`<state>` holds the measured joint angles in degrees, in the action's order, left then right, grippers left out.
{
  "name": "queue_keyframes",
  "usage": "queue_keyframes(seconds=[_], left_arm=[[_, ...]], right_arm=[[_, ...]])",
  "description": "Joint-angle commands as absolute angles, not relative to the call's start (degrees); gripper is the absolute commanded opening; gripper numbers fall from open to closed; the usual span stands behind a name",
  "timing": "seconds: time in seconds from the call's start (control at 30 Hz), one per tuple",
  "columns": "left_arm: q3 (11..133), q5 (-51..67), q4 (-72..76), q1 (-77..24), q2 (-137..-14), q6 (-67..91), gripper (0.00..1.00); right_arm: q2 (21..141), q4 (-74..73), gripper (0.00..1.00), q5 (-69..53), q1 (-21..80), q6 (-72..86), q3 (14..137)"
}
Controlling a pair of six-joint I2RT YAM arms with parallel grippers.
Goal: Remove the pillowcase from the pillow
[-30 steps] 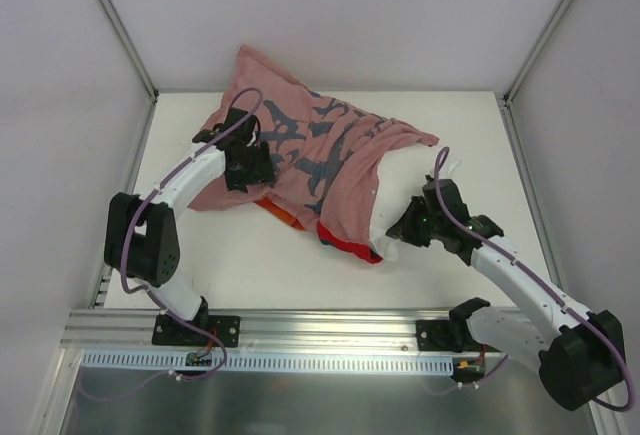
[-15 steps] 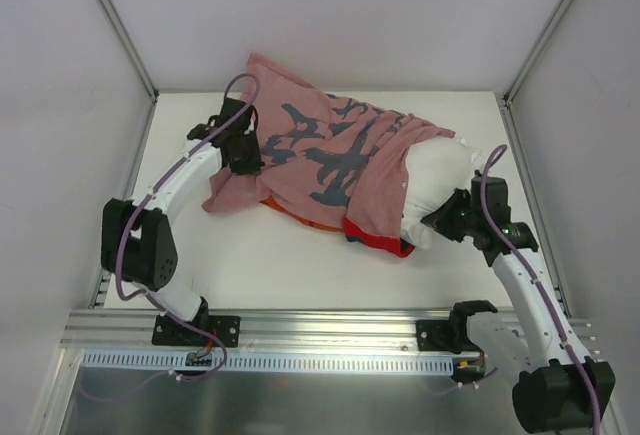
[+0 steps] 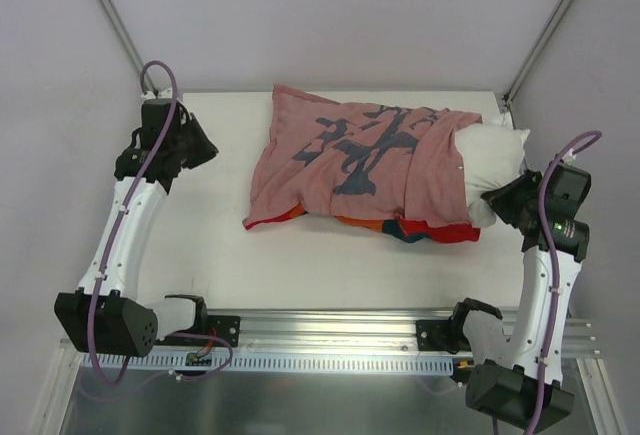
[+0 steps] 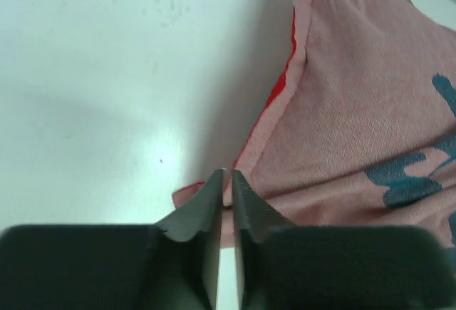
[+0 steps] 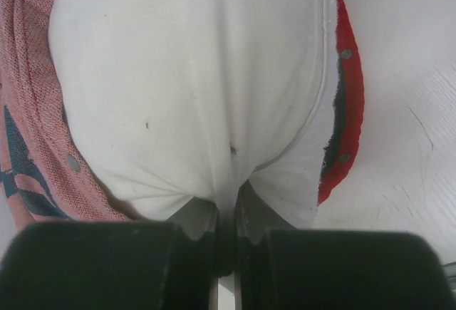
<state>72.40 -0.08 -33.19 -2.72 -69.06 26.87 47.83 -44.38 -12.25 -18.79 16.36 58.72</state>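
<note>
While the pillowcase [image 3: 350, 160] lies pink reverse up across the bench's [image 3: 220, 255] far middle to far right, its red face peeks out along the near edge. The pillow [image 3: 492, 150] pokes out of the right-hand opening, close to the bench's right edge, with snaps [image 5: 69, 162] on the rim around it. Broad bench surface shows to the left of the pillowcase and in front of it. Left gripper [image 3: 205, 148] is near the far-left corner, arm stretched forward, fingers shut on nothing, well apart from the pillowcase. Right arm runs up the right edge, wrist turned left. Right gripper [image 5: 226, 214] is pinched tight on a fold of pillow.
</note>
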Motion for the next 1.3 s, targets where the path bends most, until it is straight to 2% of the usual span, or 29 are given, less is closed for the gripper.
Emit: queue_keyframes(seconds=[0.0, 0.03, 0.07, 0.1, 0.13, 0.17, 0.27, 0.5, 0.53, 0.6, 0.7, 0.73, 0.83, 0.97, 1.27], left_arm=[[69.9, 7.0, -33.0, -3.6, -71.0, 24.2, 0.13], [69.2, 8.1, -33.0, -3.6, -71.5, 23.9, 0.28], [67.5, 11.2, -32.9, -3.6, -71.8, 23.9, 0.71], [66.5, 13.8, -32.6, -3.6, -72.4, 23.9, 0.92], [64.2, 16.6, -32.2, -3.6, -72.7, 24.0, 0.99], [62.7, 20.4, -31.1, -4.2, -73.1, 24.0, 0.99], [57.8, 22.5, -28.9, -5.6, -74.5, 24.6, 0.99], [51.1, 32.9, -13.2, -7.0, -82.2, 31.6, 0.99], [51.1, 33.4, -12.1, -7.1, -83.4, 31.9, 0.98], [51.7, 33.2, -11.3, -7.2, -86.7, 32.1, 0.73], [53.3, 30.0, -11.9, -6.9, -89.1, 33.4, 0.13], [55.1, 26.2, -15.0, -6.2, -89.6, 34.2, 0.0], [57.7, 22.1, -17.7, -4.3, -88.5, 37.0, 0.0], [61.9, 10.9, -25.1, 2.4, -82.6, 37.3, 0.0], [68.4, 3.7, -33.7, 19.4, -66.2, 38.1, 0.0]], right_arm=[[50.1, -39.0, 0.01, -15.2, -19.9, 17.1, 60.0], [50.3, -38.1, 0.01, -16.1, -19.9, 17.7, 59.2], [50.2, -37.3, 0.01, -17.4, -19.9, 18.0, 57.7], [49.8, -36.5, 0.01, -17.8, -19.9, 18.2, 57.1], [49.7, -36.4, 0.01, -18.4, -19.9, 18.2, 56.5], [49.7, -36.4, 0.01, -18.4, -19.9, 18.1, 56.3], [49.3, -36.3, 0.01, -18.9, -19.9, 17.7, 55.6], [50.2, -34.7, 0.01, -21.3, -20.0, 18.5, 54.4], [50.3, -34.6, 0.01, -21.4, -19.9, 18.6, 54.3], [50.4, -34.8, 0.01, -21.4, -20.0, 18.4, 54.5], [50.0, -35.2, 0.01, -20.7, -20.1, 17.9, 54.6], [49.7, -35.1, 0.01, -20.0, -20.3, 17.9, 54.3], [49.7, -35.1, 0.01, -20.5, -21.7, 18.1, 54.0], [49.7, -35.2, 0.01, -21.6, -23.3, 18.4, 54.1], [49.2, -34.9, 0.01, -24.3, -23.6, 21.4, 58.9]])
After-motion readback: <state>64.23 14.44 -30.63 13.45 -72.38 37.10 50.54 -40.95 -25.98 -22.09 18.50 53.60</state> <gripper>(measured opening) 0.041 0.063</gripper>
